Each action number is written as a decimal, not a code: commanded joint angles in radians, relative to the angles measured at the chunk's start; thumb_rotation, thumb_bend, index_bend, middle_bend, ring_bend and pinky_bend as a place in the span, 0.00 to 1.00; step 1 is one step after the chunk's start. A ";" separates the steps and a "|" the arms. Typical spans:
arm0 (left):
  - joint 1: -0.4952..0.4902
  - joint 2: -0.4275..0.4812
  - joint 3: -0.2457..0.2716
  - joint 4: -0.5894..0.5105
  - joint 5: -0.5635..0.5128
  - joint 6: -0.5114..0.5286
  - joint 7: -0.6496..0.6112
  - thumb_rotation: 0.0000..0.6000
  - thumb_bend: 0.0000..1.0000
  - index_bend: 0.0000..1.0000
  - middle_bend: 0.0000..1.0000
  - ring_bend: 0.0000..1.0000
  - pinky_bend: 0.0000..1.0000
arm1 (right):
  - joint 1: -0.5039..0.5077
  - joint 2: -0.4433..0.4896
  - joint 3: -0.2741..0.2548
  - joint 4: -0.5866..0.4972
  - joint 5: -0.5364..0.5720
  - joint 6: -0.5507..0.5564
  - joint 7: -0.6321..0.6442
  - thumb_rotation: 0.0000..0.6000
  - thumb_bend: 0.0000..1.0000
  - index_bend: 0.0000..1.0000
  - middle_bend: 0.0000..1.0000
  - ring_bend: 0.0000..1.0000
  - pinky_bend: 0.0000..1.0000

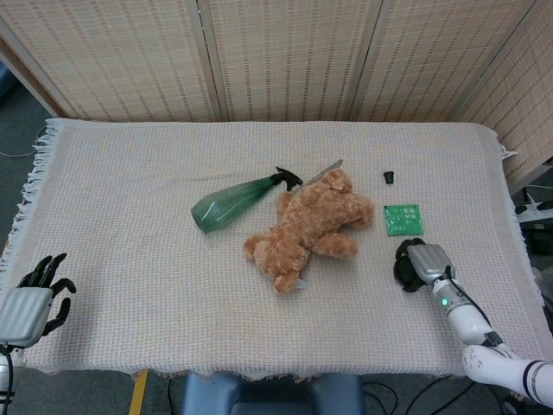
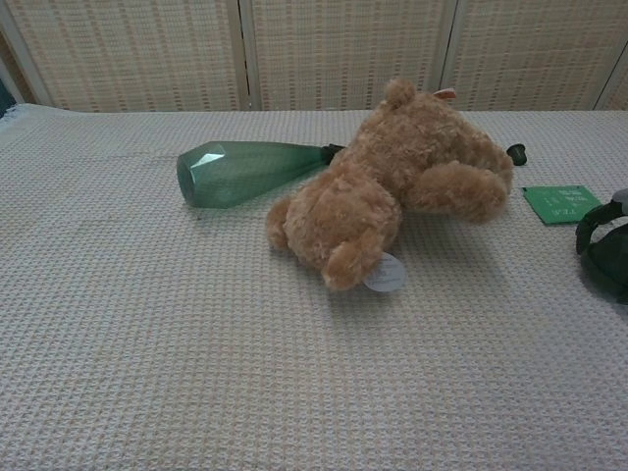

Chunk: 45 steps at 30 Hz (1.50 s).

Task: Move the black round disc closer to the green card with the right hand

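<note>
The green card (image 1: 403, 219) lies flat on the cloth right of the teddy bear, and also shows at the right of the chest view (image 2: 561, 204). Just below it, my right hand (image 1: 416, 262) rests on the cloth with its dark fingers curled over a black mass that I take for the black round disc (image 1: 402, 263). Fingers and disc are hard to tell apart. The chest view cuts this hand (image 2: 606, 250) at the right edge, with one finger arched above the cloth. My left hand (image 1: 30, 304) hangs over the front left corner, fingers spread, holding nothing.
A brown teddy bear (image 1: 311, 226) lies mid-table, touching a green spray bottle (image 1: 233, 203) on its side. A small black cap (image 1: 389, 177) sits beyond the card. The cloth-covered table (image 1: 130, 173) ends close to the right of my right hand.
</note>
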 commanded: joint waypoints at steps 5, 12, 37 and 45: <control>0.000 0.000 0.000 -0.001 0.000 0.000 0.001 1.00 0.53 0.46 0.03 0.05 0.24 | -0.011 0.022 -0.013 -0.020 -0.048 0.020 0.024 1.00 0.18 0.18 0.00 0.00 0.07; -0.002 0.001 -0.001 -0.003 -0.007 -0.007 0.004 1.00 0.53 0.47 0.04 0.05 0.24 | -0.034 0.033 -0.021 -0.033 -0.094 0.072 0.039 1.00 0.15 0.00 0.00 0.00 0.03; -0.005 0.001 0.000 -0.006 -0.014 -0.016 0.014 1.00 0.53 0.47 0.04 0.05 0.24 | -0.112 -0.035 -0.013 -0.015 -0.206 0.268 0.026 1.00 0.15 0.44 0.38 0.42 0.45; -0.005 0.003 0.000 -0.009 -0.017 -0.017 0.016 1.00 0.53 0.47 0.04 0.05 0.24 | -0.159 0.015 -0.011 -0.096 -0.341 0.376 0.116 1.00 0.15 0.45 0.38 0.43 0.45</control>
